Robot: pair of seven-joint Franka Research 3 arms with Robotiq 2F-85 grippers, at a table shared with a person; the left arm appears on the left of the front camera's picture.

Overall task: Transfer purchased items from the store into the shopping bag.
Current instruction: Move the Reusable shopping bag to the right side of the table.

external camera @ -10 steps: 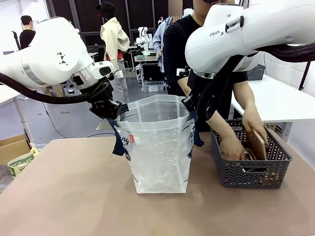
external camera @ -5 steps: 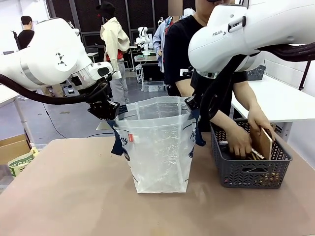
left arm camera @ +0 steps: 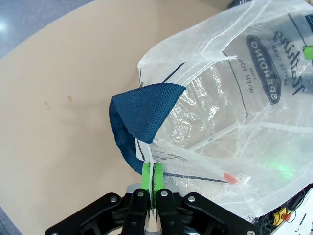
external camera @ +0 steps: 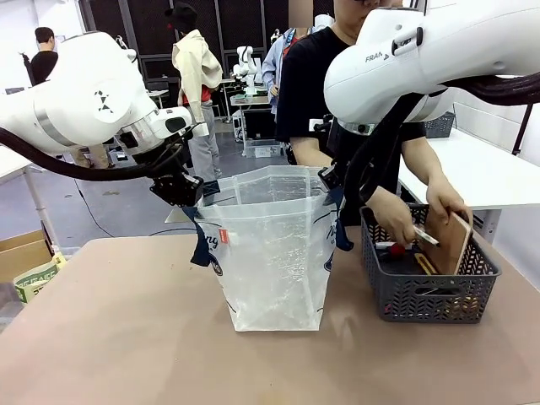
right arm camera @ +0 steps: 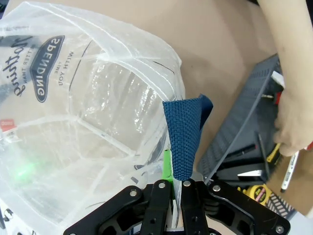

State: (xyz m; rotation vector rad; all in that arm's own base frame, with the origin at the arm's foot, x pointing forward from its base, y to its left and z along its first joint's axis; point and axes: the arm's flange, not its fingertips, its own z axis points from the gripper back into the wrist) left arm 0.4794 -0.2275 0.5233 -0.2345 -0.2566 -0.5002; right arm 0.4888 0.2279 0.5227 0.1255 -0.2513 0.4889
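Translucent clear plastic forms a tall shopping bag [external camera: 274, 253] with navy blue strap handles and navy lettering. It stands upright with its mouth open at the middle of a light brown table [external camera: 110, 337]. A small red tag [external camera: 224, 235] sits on the bag's front near the top.

The left gripper [external camera: 187, 192] is at the bag's left upper edge. In the left wrist view its green pads [left arm camera: 146, 172] are clenched flat together on the bag's rim, just beside a folded navy handle [left arm camera: 142, 112]. The right gripper [external camera: 331, 179] is at the bag's right upper edge. In the right wrist view its fingers are pinched on the rim where the other navy strap [right arm camera: 185, 137] rises. The two grippers hold the mouth spread wide between them.

A dark grey rectangular plastic basket with lattice sides [external camera: 430, 295] stands on the table to the right of the bag, close beside it. A person in a black top stands at the far side with both hands over the basket. One hand [external camera: 449, 202] holds a flat brown cardboard-coloured notebook [external camera: 447, 243] upright inside the basket. The other hand [external camera: 392, 215] grips a small thin pale item that is too small to identify. A small red piece [external camera: 396, 250] lies in the basket below that hand. A yellow and black piece [right arm camera: 254, 191] also lies in the basket.
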